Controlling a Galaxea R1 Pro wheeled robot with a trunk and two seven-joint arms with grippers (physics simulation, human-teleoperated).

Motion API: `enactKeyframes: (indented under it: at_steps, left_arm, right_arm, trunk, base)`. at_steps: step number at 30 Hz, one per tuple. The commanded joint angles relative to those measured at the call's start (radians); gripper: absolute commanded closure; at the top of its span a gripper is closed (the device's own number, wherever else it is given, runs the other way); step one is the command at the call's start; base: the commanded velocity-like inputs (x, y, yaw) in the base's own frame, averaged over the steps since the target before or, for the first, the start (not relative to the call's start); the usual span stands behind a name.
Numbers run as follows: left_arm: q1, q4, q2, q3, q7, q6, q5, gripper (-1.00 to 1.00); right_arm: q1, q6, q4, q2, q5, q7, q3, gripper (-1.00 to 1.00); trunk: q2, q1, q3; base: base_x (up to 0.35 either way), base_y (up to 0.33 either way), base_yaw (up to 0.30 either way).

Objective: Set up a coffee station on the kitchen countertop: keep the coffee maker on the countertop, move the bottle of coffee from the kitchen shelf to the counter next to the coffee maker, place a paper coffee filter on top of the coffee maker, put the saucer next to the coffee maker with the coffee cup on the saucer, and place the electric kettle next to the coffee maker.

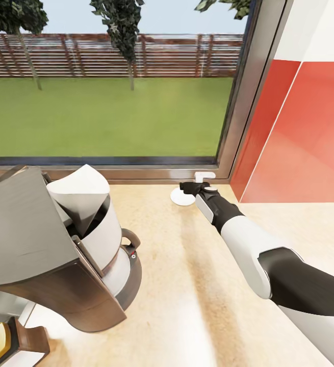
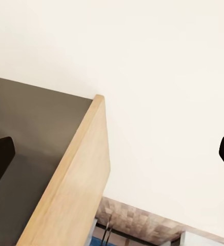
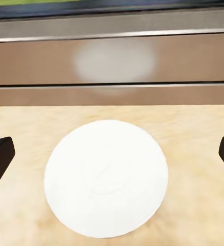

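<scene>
The beige countertop (image 1: 197, 285) runs to a window frame (image 1: 136, 172), with a red wall panel (image 1: 299, 137) at its right. The saucer (image 3: 106, 178) lies flat near the frame. The right gripper (image 3: 112, 159) hovers over it, fingers apart. The coffee maker (image 1: 85, 244) stands at left, holding the paper filter (image 1: 82, 191).

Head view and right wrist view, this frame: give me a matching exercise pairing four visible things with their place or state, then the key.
Things:
1. saucer
2. paper coffee filter
3. right hand
4. kitchen countertop

Places or states:
A. sits in the top of the coffee maker
B. lies flat on the counter near the window frame
C. light beige wood-look surface
D. open, reaching over the saucer

Pairs: 1-B, 2-A, 3-D, 4-C
</scene>
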Motion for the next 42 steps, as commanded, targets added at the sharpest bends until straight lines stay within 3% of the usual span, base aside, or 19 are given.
enactKeyframes:
  at_steps: [1, 19, 28, 42]
  left_arm:
    - [0.0, 0.001, 0.0, 0.007, -0.001, -0.007, 0.006, -1.0]
    - [0.0, 0.001, 0.0, 0.006, -0.001, -0.004, 0.005, -1.0]
    - [0.0, 0.001, -0.001, 0.006, -0.001, -0.004, 0.005, -1.0]
    - [0.0, 0.001, 0.0, 0.007, 0.0, -0.004, 0.005, -1.0]
  right_arm:
    - [-0.001, 0.004, -0.001, 0.0, -0.01, -0.009, 0.008, -1.0]
    - [-0.001, 0.003, 0.007, 0.0, -0.009, -0.038, 0.008, -1.0]
    - [-0.001, -0.096, 0.058, 0.0, -0.012, -0.052, 0.011, -1.0]
    - [-0.001, -0.105, 0.061, 0.0, -0.016, -0.053, 0.006, -1.0]
  trunk:
    - [-0.002, 0.001, -0.002]
    - [-0.002, 0.001, -0.002]
    - [-0.002, 0.001, -0.002]
    - [-0.002, 0.001, -0.012]
  base:
    - [0.0, 0.0, 0.0]
    - [0.0, 0.0, 0.0]
    - [0.0, 0.0, 0.0]
    - [0.0, 0.0, 0.047]
